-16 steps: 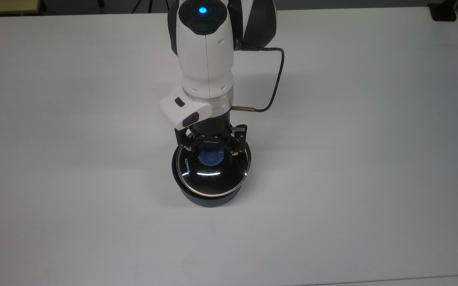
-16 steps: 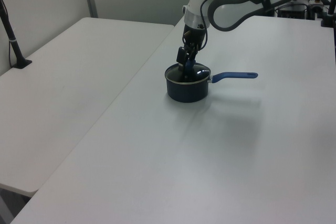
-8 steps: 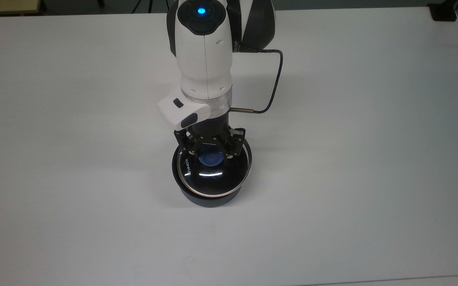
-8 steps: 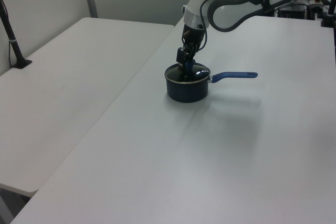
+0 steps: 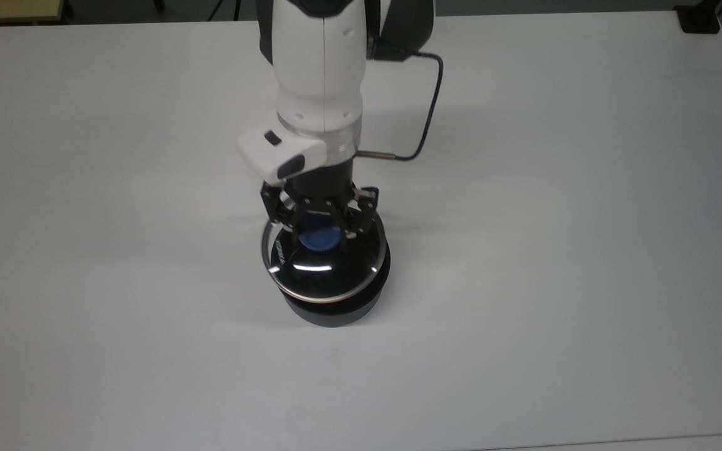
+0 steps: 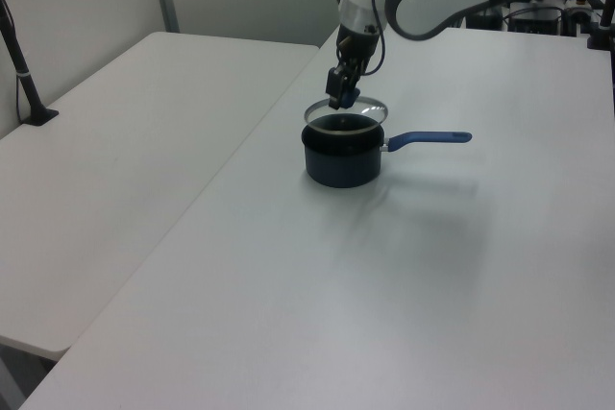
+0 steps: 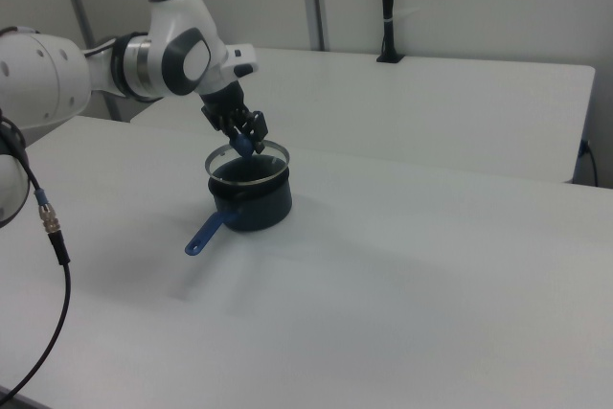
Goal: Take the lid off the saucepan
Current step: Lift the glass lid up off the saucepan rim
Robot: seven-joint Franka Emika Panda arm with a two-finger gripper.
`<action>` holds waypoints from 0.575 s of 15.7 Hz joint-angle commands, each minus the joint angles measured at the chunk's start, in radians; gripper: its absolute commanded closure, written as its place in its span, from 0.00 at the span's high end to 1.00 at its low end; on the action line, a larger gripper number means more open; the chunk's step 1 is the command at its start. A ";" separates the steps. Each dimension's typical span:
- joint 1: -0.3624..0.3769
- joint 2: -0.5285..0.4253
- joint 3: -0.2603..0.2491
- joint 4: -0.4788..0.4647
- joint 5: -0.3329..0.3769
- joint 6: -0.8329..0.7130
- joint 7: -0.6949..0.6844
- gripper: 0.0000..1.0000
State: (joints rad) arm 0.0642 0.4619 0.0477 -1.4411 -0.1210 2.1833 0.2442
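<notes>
The gripper (image 5: pixel 321 233) has its jaws clamped on the blue knob of the lid (image 5: pixel 323 270), which hangs, apparently clear, just above the saucepan (image 6: pixel 342 156). Lifting is underway; next it needs carrying aside to the white table (image 5: pixel 586 250).

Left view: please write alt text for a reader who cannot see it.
A robot gripper holds a glass lid by its knob just above a dark saucepan on a white table. The blue handle points to the left view's right.
</notes>
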 commanded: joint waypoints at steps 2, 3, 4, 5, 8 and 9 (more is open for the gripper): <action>-0.090 -0.167 0.000 -0.151 -0.014 -0.054 -0.135 0.57; -0.128 -0.202 0.006 -0.195 -0.014 -0.050 -0.172 0.57; -0.165 -0.239 0.011 -0.249 -0.013 -0.046 -0.219 0.57; -0.206 -0.277 0.026 -0.305 -0.011 -0.036 -0.273 0.57; -0.351 -0.382 0.086 -0.506 -0.012 0.093 -0.376 0.57; -0.380 -0.413 0.090 -0.578 -0.014 0.143 -0.403 0.57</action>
State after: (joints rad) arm -0.2093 0.2094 0.0848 -1.7462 -0.1275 2.1760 -0.0747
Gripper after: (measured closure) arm 0.392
